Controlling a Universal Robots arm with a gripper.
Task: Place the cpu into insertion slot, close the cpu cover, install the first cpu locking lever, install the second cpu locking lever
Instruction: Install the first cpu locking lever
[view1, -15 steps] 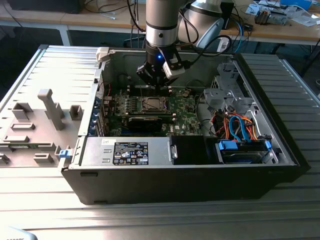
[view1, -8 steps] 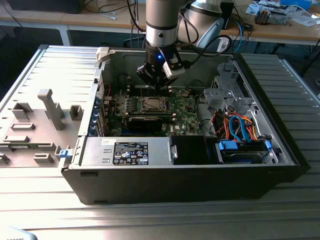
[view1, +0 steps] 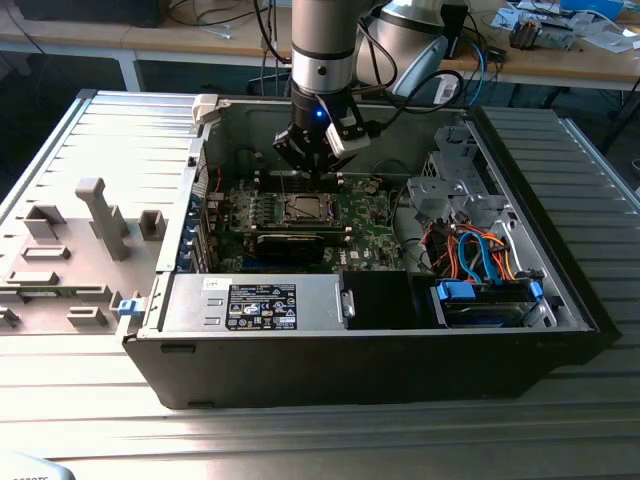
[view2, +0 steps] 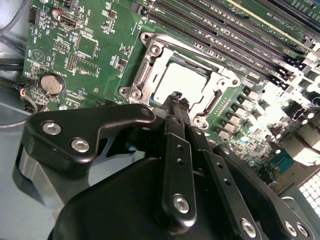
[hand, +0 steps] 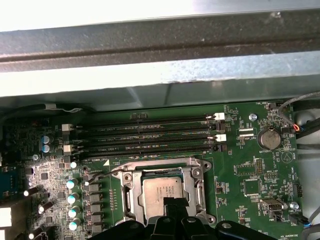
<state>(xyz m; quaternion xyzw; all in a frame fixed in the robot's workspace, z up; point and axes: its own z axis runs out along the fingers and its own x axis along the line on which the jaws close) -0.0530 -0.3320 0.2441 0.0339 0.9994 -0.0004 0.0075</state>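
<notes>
The hand (view2: 176, 98), fingers pressed together and gripping nothing, hangs close over the cpu (view2: 184, 80) lying in the insertion slot (view2: 150, 50).

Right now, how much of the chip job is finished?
Done: the square silver-grey chip is seated, and the thin silvery metal frame looks folded down over it. In hand: the black gripper, shut, is poised above. Left: the thin wire lever beside it; I cannot tell if it's latched.
</notes>
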